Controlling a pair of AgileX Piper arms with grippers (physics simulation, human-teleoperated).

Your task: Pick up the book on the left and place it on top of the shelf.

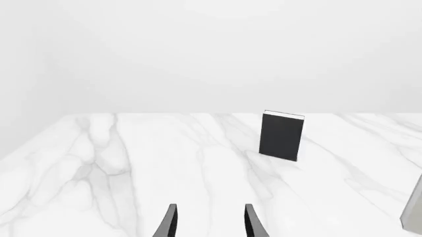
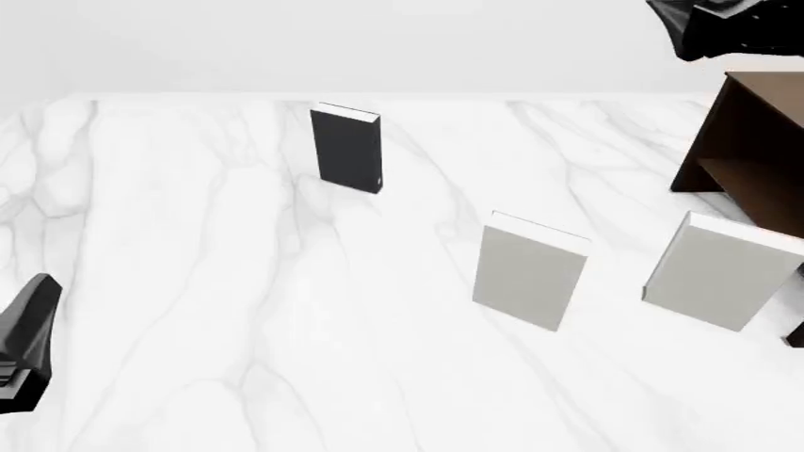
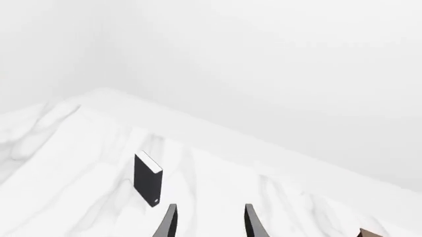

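The book (image 2: pixel 345 151) stands upright on the marble table (image 2: pixel 226 282) at the far left, black-covered with white page edges. The left wrist view shows the book (image 1: pixel 282 136) ahead of my left gripper (image 1: pixel 210 207) and off to one side; the gripper is open and empty, well short of it. My left arm (image 2: pixel 28 334) sits low at the near left edge. The dark brown shelf (image 2: pixel 751 155) stands at the far right. My right arm (image 2: pixel 726 26) hovers above it. The right gripper (image 3: pixel 210 206) is open and empty, high up, with the book (image 3: pixel 147 178) far below.
Two pale grey-white books stand upright on the table, one in the middle (image 2: pixel 530 271) and one further right (image 2: pixel 718 271) in front of the shelf. An edge of a grey book (image 1: pixel 413 207) shows in the left wrist view. A shelf corner (image 3: pixel 370 233) shows in the right wrist view.
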